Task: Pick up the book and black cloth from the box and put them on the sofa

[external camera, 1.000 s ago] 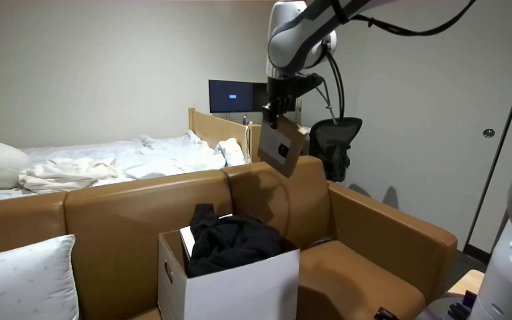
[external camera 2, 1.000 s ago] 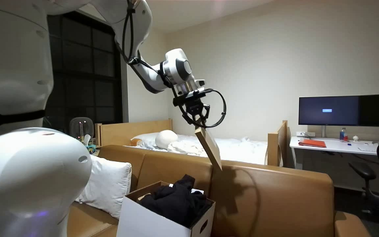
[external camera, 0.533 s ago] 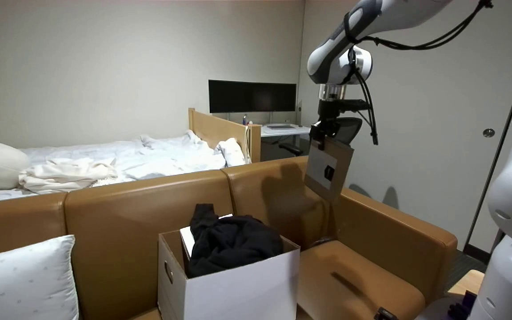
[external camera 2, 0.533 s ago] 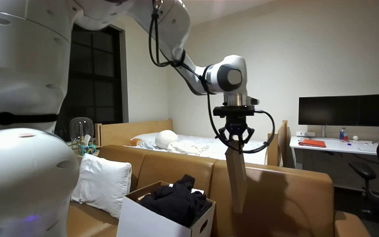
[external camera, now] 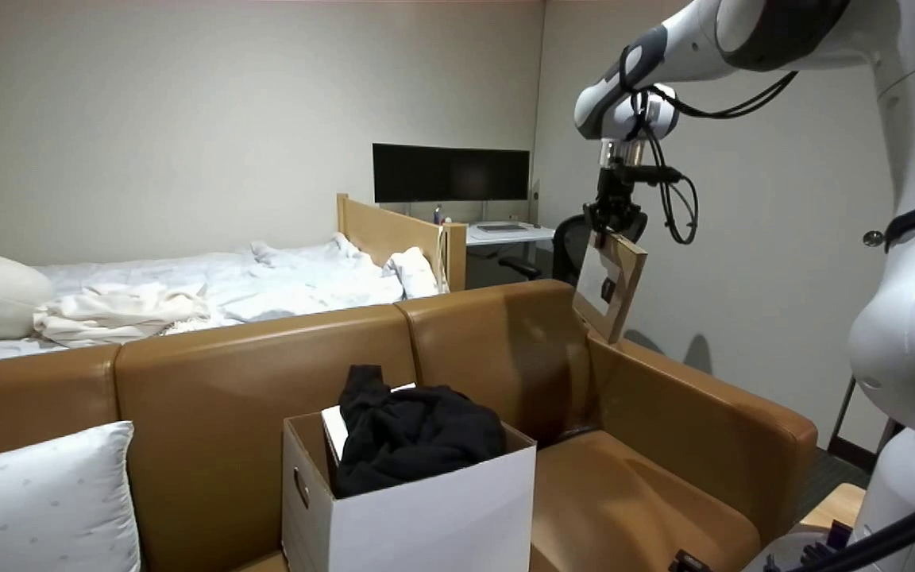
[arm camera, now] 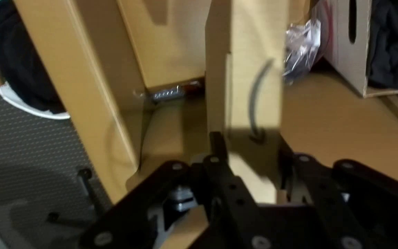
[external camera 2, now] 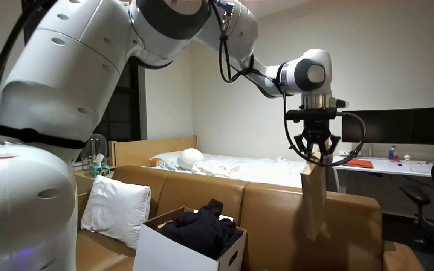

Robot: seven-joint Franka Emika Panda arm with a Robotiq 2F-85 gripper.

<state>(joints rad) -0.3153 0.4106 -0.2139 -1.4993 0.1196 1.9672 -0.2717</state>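
Observation:
My gripper is opening around the book, a flat brown cardboard-like piece with a white label. It hangs down, slightly tilted, in the air over the sofa seat near the corner. In an exterior view the book shows edge-on below the gripper. In the wrist view its pale edge with a curved dark arrow lies between the fingers. The black cloth is heaped in the white box. It also shows in the wrist view.
The sofa's armrest stands beside the book. A white pillow leans at the other end. In the wrist view a clear plastic-wrapped thing lies beside the box, and a round white-rimmed basket stands on the floor beyond the armrest.
The gripper has carried the book to the right in both exterior views, away from the box. The book hangs straighter than a second ago. The box and black cloth have not moved.

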